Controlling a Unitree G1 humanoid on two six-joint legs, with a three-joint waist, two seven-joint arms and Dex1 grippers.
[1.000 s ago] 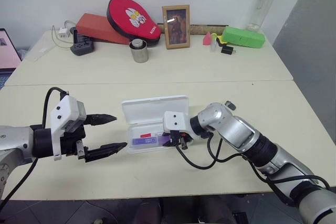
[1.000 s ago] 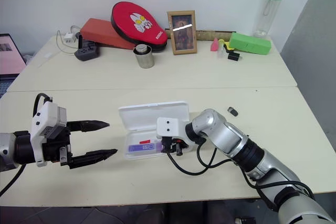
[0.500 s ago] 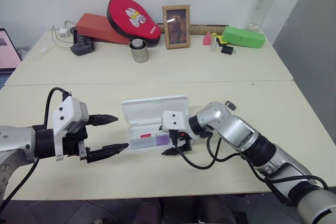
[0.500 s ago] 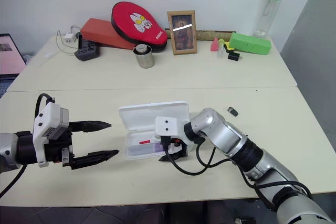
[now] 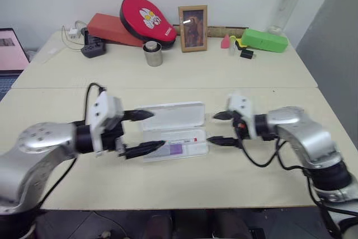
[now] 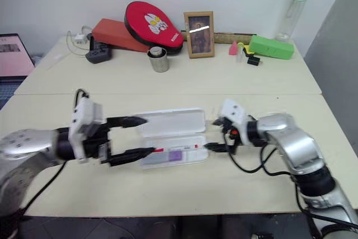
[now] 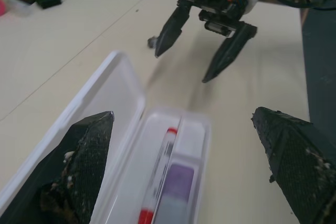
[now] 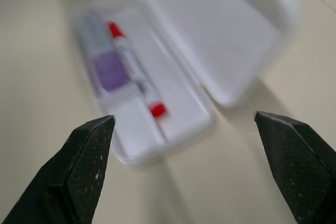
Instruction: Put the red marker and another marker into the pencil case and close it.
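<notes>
The right gripper [image 5: 219, 128] is now hanging just off the case's right end, jaws spread and empty, having drawn back from the tray where it was a second ago. The left gripper [image 5: 141, 132] is moving in at the other end, also wide open and holding nothing. Both markers are in, so only the closing is left. The pencil case [image 5: 174, 117] is lying open on the table (lid flat behind), the red marker [image 5: 180, 139] and purple marker [image 5: 174, 149] lying side by side inside.
</notes>
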